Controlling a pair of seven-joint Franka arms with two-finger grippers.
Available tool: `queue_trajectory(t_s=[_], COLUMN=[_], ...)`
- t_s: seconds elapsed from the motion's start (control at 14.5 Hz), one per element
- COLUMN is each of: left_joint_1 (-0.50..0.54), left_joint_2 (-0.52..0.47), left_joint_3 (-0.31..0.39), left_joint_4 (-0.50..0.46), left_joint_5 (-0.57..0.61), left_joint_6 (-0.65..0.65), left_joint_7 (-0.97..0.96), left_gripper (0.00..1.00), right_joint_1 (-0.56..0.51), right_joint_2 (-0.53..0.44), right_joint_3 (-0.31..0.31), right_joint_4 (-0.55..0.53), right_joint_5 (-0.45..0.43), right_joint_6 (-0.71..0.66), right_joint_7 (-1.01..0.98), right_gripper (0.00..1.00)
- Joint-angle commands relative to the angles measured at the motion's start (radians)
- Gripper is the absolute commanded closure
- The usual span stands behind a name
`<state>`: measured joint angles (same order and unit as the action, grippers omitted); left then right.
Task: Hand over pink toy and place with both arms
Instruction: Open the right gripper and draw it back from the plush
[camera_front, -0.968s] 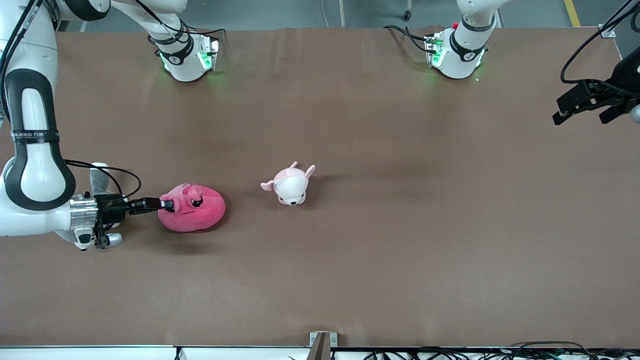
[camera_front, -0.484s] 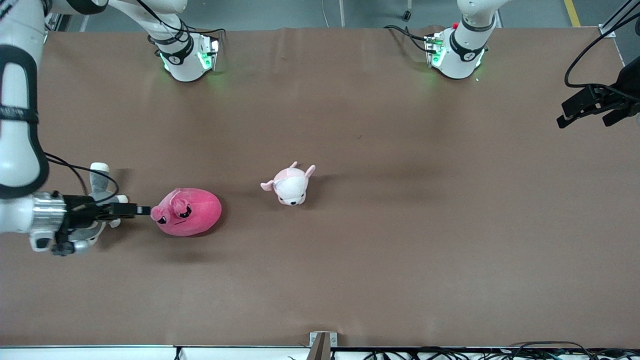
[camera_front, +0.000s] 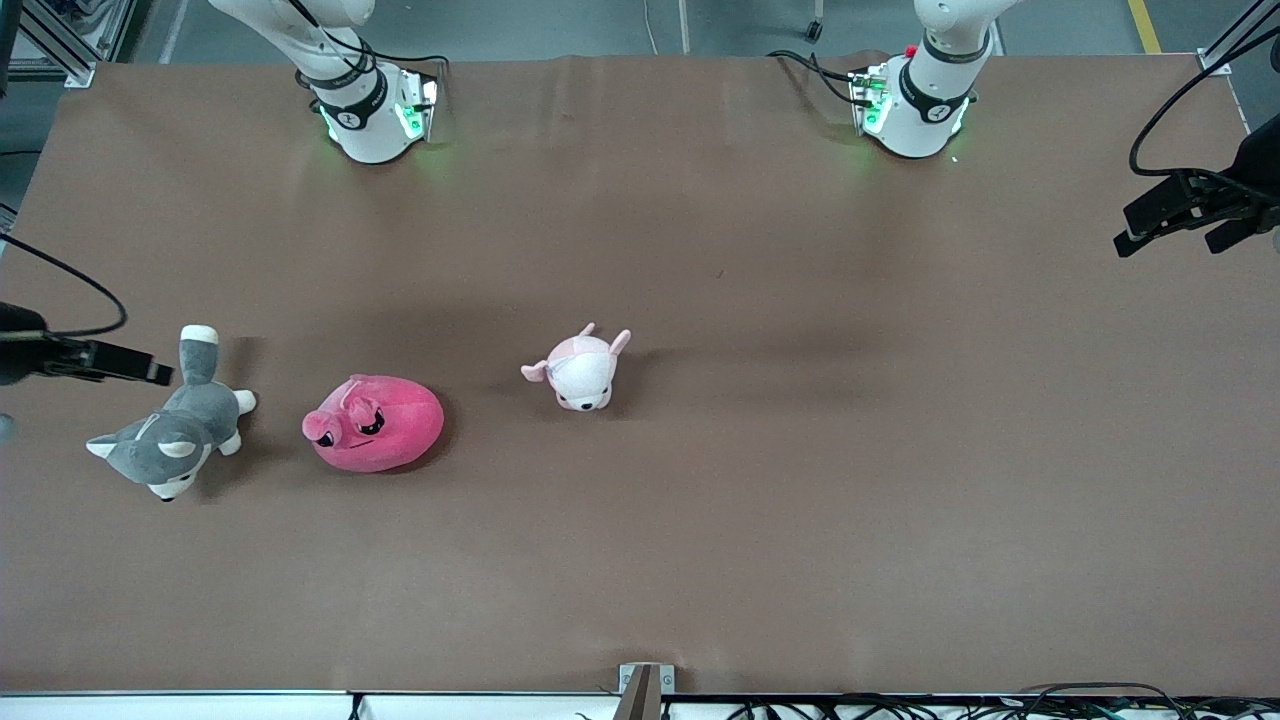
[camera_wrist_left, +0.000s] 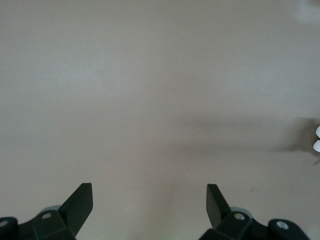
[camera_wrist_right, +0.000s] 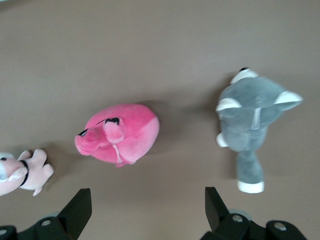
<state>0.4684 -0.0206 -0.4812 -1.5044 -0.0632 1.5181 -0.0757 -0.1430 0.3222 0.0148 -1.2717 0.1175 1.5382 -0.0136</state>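
The pink toy (camera_front: 375, 436) lies on the brown table toward the right arm's end, free of both grippers. It also shows in the right wrist view (camera_wrist_right: 120, 132), with its angry eyes visible. My right gripper (camera_front: 158, 374) is open and empty, up over the table's edge at the right arm's end, beside the husky's tail. In its own view the gripper (camera_wrist_right: 147, 200) frames bare table, apart from the three plush toys. My left gripper (camera_front: 1170, 215) is open and empty, waiting over the left arm's end of the table. Its view (camera_wrist_left: 150, 195) shows only bare table.
A grey-and-white husky plush (camera_front: 170, 440) lies beside the pink toy, toward the right arm's end; it also shows in the right wrist view (camera_wrist_right: 252, 125). A small pale-pink-and-white animal plush (camera_front: 580, 370) lies near the table's middle. It appears at the right wrist view's edge (camera_wrist_right: 20, 172).
My right gripper let go of the pink toy and drew back toward the right arm's end, uncovering the husky. The toy settled on the table. The left arm barely moved.
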Motion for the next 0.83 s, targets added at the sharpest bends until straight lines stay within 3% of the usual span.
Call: queue_trajectory(t_s=[0.0,0.28,0.41,0.55,0.76], left_joint_1=[-0.078,-0.273,-0.335,-0.402,-0.461], left_joint_2=[-0.001,-0.001,-0.001,-0.002,-0.002], left_joint_3=[0.080,0.274,0.331,0.392,0.446], left_joint_4=[0.001,0.000,0.000,0.000,0.000], left_joint_5=[0.011,0.011,0.011,0.011,0.011], left_joint_6=[0.008,0.007,0.007,0.005,0.005], left_joint_7=[0.017,0.017,0.016,0.013,0.011], left_gripper=[0.00,0.00,0.00,0.00,0.00], right_joint_1=[0.000,0.040,0.054,0.132,0.134], right_joint_2=[-0.047,-0.120,-0.130,-0.187,-0.250], right_joint_3=[0.004,0.002,-0.027,-0.096,-0.096], right_joint_4=[0.020,0.018,0.017,-0.036,-0.145], right_joint_5=[-0.064,-0.091,-0.091,-0.105,-0.105], right_joint_6=[-0.007,-0.066,-0.064,-0.047,0.012], right_joint_7=[0.017,0.024,0.015,0.024,0.024], right_gripper=[0.00,0.00,0.00,0.00,0.00])
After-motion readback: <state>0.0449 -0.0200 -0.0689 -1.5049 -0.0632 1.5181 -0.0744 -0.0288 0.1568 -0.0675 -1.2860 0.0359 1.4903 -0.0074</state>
